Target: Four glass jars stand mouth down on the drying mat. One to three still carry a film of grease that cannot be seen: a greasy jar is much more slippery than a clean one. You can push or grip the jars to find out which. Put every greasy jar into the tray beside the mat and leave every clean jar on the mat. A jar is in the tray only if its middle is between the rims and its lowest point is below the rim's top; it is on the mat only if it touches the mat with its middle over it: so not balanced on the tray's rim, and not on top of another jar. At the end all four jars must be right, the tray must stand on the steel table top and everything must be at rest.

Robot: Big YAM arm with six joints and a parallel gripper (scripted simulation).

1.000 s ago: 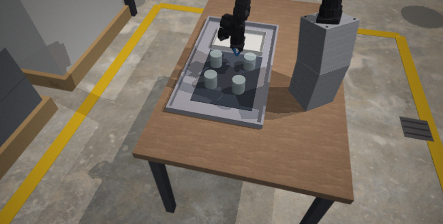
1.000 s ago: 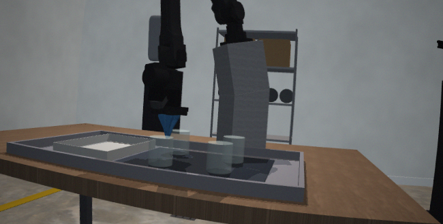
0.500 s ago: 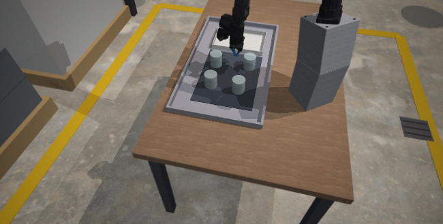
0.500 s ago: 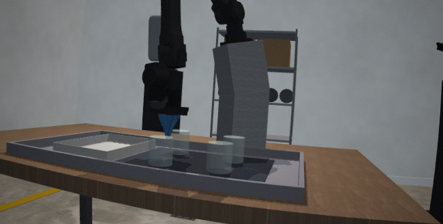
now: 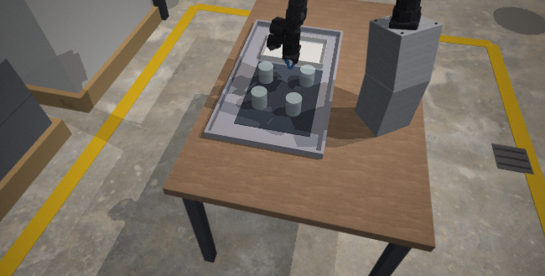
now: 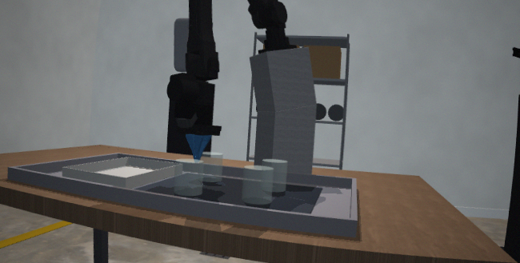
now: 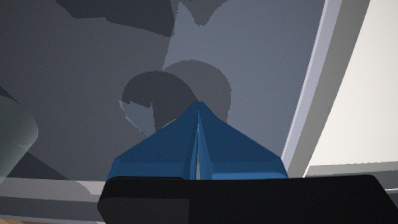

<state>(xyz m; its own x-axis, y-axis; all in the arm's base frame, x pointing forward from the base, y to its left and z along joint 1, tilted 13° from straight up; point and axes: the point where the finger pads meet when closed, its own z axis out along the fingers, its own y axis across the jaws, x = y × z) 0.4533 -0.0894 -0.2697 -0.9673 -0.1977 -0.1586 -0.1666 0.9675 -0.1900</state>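
Observation:
Four pale glass jars stand mouth down on the dark drying mat (image 5: 274,122) (image 6: 303,200) (image 7: 265,50): a back left jar (image 5: 265,72) (image 6: 188,178), a back right jar (image 5: 307,75) (image 6: 213,168), a front left jar (image 5: 259,97) (image 6: 258,186) and a front right jar (image 5: 293,104) (image 6: 276,176) (image 7: 15,135). The white tray (image 5: 312,51) (image 6: 96,177) (image 7: 360,115) holds no jar. My gripper (image 5: 290,67) (image 6: 197,159) (image 7: 198,110) is shut and empty, tips down, between the two back jars at about jar-top height. In the wrist view the fingers hide most of the back right jar.
A raised rim (image 5: 264,147) (image 6: 304,221) runs around the steel top that bears the mat and tray. The grey pedestal (image 5: 398,70) (image 6: 290,110) carrying the arm stands on the wooden table (image 5: 293,191) (image 6: 400,210), to the right in the top view. The jars stand apart, with gaps between them.

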